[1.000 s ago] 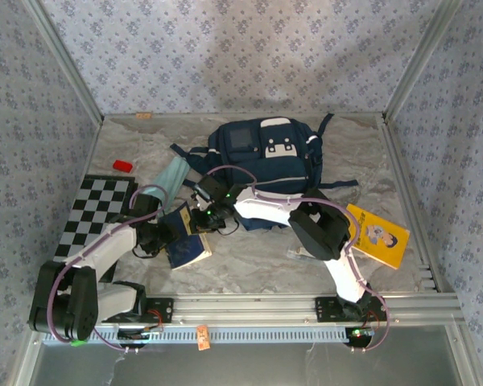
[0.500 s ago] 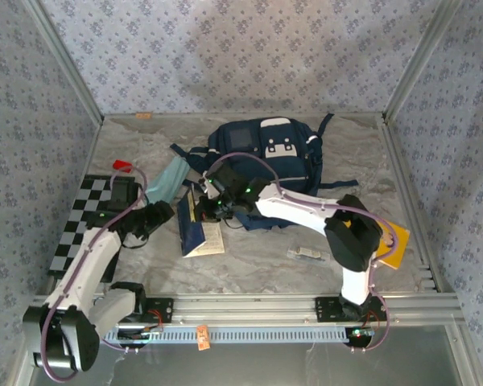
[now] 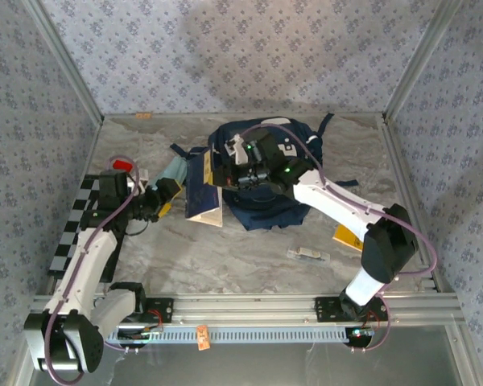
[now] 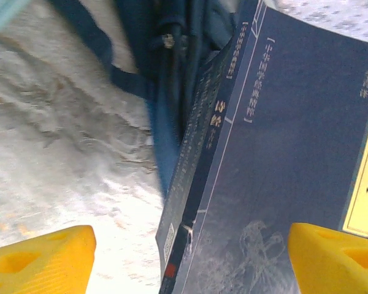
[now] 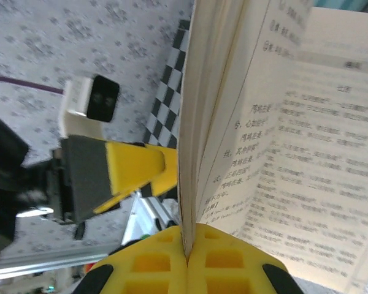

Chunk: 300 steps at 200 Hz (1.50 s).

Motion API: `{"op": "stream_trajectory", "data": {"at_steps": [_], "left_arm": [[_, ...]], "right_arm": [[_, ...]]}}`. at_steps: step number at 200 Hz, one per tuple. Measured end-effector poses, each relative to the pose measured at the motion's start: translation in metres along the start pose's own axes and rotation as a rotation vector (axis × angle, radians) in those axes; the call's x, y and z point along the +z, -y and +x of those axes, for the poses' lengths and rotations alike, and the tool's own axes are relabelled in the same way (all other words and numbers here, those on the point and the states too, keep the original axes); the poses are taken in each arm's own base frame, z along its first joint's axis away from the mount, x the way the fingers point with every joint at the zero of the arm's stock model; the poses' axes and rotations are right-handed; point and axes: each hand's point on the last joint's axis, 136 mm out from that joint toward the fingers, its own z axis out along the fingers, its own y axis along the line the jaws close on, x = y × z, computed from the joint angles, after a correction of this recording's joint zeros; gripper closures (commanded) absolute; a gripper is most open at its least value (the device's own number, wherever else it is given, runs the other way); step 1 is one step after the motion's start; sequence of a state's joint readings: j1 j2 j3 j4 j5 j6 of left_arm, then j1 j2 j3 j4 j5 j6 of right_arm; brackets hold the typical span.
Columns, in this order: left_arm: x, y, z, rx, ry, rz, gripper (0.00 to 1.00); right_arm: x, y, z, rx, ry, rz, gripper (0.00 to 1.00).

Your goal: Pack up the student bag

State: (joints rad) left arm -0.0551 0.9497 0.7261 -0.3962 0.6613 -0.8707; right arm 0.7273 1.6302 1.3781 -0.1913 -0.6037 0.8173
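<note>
Navy book (image 3: pixel 201 186) pinched in right fingers (image 5: pixel 141 266) beside student bag (image 3: pixel 262 212); left fingers (image 4: pixel 43 257) spread, empty

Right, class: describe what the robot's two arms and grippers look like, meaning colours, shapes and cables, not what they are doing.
The left arm and the right arm have slim white links joined by bulky black joints, with a thin purple cable running along each. The left gripper and the right gripper carry bright yellow wedge-shaped fingers, ribbed with hollow cells.
</note>
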Motion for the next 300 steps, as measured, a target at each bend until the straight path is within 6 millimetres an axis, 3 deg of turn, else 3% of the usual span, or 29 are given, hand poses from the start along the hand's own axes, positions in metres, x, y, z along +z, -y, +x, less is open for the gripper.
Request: {"op": "stream_trajectory", "data": {"at_steps": [51, 70, 108, 176, 204, 216, 231, 255, 276, 300], "left_arm": [[0.008, 0.027, -0.001, -0.02, -0.002, 0.137, 0.12], [0.01, 0.039, -0.003, -0.021, 0.0, 0.184, 0.16], [0.008, 0.06, -0.004, -0.013, 0.001, 0.259, 0.38], [0.006, 0.065, -0.006, -0.026, 0.017, 0.272, 0.8], [0.007, 0.066, -0.005, -0.028, 0.013, 0.275, 0.92], [0.007, 0.067, -0.005, -0.032, 0.013, 0.277, 0.96], [0.007, 0.07, -0.004, -0.032, 0.01, 0.284, 0.98], [0.007, 0.081, -0.005, -0.021, 0.012, 0.302, 1.0], [0.006, 0.1, -0.006, 0.002, 0.018, 0.335, 1.0], [0.008, 0.119, -0.004, 0.036, 0.017, 0.371, 1.0]], "right_arm": [[-0.01, -0.012, -0.021, 0.054, 0.033, -0.134, 1.0], [-0.011, -0.023, -0.025, 0.057, 0.045, -0.198, 1.0], [-0.009, -0.02, -0.021, 0.086, 0.039, -0.247, 1.0], [-0.005, -0.003, -0.022, 0.113, 0.043, -0.23, 1.0], [-0.004, 0.003, -0.02, 0.117, 0.036, -0.209, 0.85], [-0.004, 0.007, -0.019, 0.116, 0.033, -0.195, 0.69], [-0.003, 0.014, -0.016, 0.13, 0.027, -0.17, 0.37], [-0.005, 0.026, -0.007, 0.151, 0.013, -0.133, 0.14], [-0.008, 0.034, 0.002, 0.187, 0.002, -0.109, 0.04], [-0.008, 0.036, 0.005, 0.236, 0.005, -0.136, 0.02]]}}
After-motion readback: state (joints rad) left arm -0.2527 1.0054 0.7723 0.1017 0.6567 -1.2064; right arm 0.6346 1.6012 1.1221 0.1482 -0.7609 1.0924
